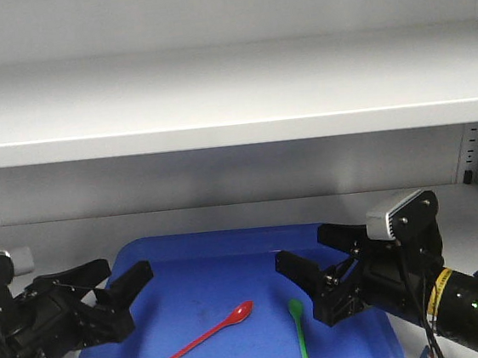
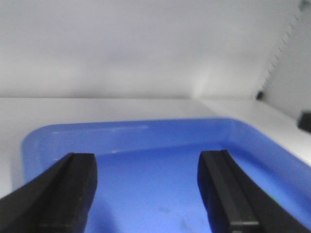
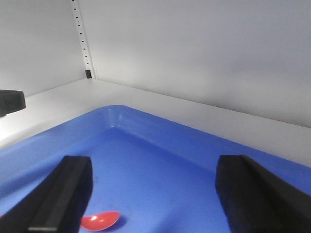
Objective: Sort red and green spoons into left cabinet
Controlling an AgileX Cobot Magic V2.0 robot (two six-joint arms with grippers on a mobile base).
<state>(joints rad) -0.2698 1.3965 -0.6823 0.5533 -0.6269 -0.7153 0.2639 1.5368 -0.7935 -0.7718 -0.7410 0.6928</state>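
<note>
Both spoons lie in the shallow blue tray [image 1: 187, 253] on a shelf of the pale grey cabinet [image 1: 230, 94]. The red spoon [image 1: 206, 335] rests diagonally at the tray's middle, bowl up-right; its bowl [image 3: 99, 221] shows in the right wrist view. The green spoon [image 1: 300, 335] lies just right of it, bowl away from me. My left gripper [image 1: 123, 281] is open over the tray's left edge, with bare blue tray floor [image 2: 146, 194] between its fingers. My right gripper [image 1: 314, 261] is open above the tray's right side, holding nothing.
A wide grey shelf [image 1: 231, 103] hangs overhead. Slotted side rails [image 1: 469, 153] run up the cabinet's back corners. Grey shelf floor [image 1: 473, 206] surrounds the tray on the back and sides.
</note>
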